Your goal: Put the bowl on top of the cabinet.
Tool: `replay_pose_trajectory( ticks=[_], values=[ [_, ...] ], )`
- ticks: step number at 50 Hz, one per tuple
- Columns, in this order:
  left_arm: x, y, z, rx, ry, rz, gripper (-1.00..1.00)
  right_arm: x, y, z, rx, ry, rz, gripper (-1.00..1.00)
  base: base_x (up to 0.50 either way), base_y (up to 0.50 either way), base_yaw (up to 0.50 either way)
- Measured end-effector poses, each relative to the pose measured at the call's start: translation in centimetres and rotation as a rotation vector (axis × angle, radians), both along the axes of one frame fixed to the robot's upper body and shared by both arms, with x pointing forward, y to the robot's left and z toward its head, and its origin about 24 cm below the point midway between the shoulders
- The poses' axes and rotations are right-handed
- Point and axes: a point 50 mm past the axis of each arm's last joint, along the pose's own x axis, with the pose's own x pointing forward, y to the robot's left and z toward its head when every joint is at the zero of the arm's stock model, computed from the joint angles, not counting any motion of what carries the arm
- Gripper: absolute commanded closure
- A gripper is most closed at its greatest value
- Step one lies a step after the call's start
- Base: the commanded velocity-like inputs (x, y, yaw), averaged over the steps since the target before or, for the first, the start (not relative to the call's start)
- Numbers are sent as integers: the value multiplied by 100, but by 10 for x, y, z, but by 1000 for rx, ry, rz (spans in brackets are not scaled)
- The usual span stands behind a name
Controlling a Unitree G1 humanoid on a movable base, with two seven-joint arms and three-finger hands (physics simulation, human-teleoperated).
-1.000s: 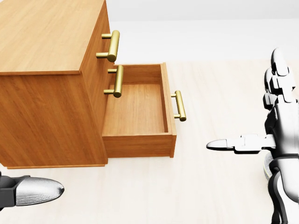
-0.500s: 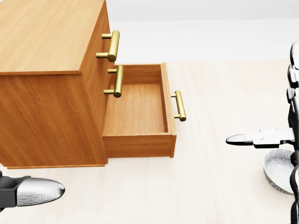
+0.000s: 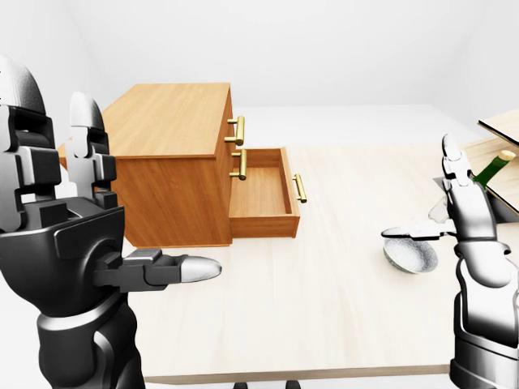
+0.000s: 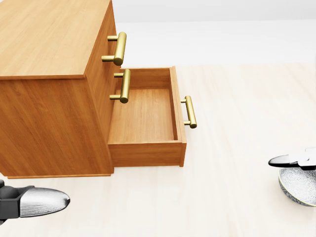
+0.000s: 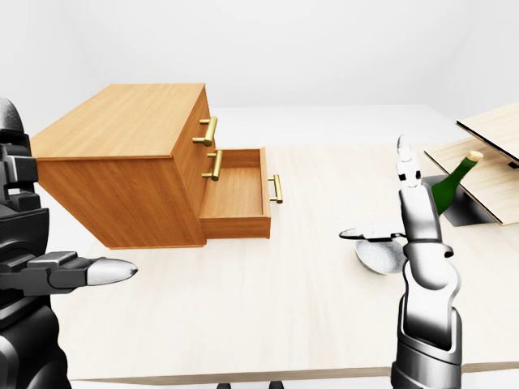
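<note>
Right hand (image 3: 466, 215) unclenched above bowl (image 3: 410, 254)

Left-eye view: metallic fingers upright, thumb out over the shallow, speckled grey bowl on the pale wood table (image 3: 324, 308). Left hand (image 3: 73, 235) splayed too, grasping nothing.
Head view: wooden cabinet (image 4: 49, 34), bottom drawer (image 4: 143, 116) pulled out, brass bar handles; bowl at right edge.
Right-eye view: green bottle (image 5: 448, 188) near the bowl, outside the head view.

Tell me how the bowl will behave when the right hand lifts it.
The bowl looks rigid and glossy, so it is probably slippery for the right hand. Shallow with a curved underside, it may rock or slide on the smooth table if nudged.
</note>
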Motion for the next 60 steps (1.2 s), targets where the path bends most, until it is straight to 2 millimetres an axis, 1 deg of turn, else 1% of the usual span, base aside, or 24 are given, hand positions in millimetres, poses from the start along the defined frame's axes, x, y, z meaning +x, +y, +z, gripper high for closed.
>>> replay_pose_trajectory(
  ticks=[10,24,46,60],
  values=[
    [0,-1,-1,2,3,-1,-100,-11,-9,4,-65,11,-20,-100,0,0,0],
    [0,-1,-1,3,4,-2,-100,-24,-11,6,-170,21,-40,-100,0,0,0],
    [-1,-1,0,4,0,0,-100,-36,-10,-3,-299,62,-58,-100,0,0,0],
    [0,-1,-1,4,4,0,-100,-39,-12,-13,-311,117,-81,-100,0,0,0]
  ],
)
